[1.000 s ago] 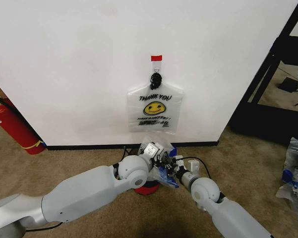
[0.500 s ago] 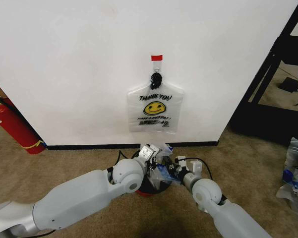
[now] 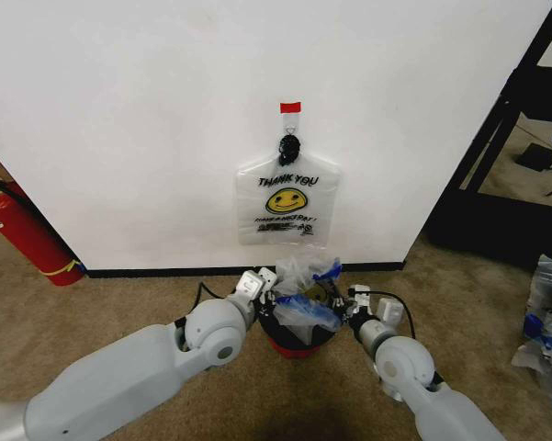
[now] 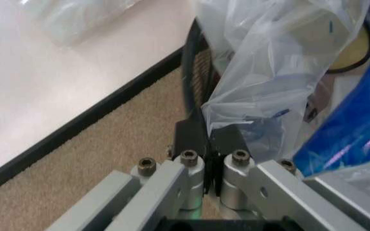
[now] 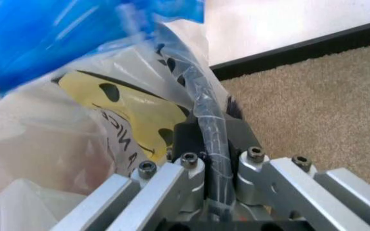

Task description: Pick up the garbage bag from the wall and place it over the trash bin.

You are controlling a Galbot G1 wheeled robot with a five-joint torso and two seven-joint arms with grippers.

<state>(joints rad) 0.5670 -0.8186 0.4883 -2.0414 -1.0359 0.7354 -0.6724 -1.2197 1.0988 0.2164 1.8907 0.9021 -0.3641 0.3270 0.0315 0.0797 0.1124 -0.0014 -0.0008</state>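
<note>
A translucent white garbage bag (image 3: 305, 287) with blue tape strips lies bunched over the trash bin (image 3: 294, 347), a dark round basket with a red base, at the foot of the wall (image 3: 147, 119). My left gripper (image 3: 272, 305) is at the bin's left side, shut on the bag's film (image 4: 256, 96) beside the black rim (image 4: 190, 82). My right gripper (image 3: 347, 310) is at the right side, shut on a twisted edge of the bag's film. A second smiley "THANK YOU" bag (image 3: 287, 197) hangs from the black hook (image 3: 289, 145) under red tape (image 3: 290, 107).
A red fire extinguisher (image 3: 28, 234) leans at the left wall. A black frame (image 3: 505, 156) stands at the right, with crumpled printed plastic bags on the carpet in front of it. A black baseboard (image 3: 165, 272) runs along the wall.
Both grippers have moved apart from the middle of the bin to its opposite sides. The bag between them has spread out across the bin's mouth.
</note>
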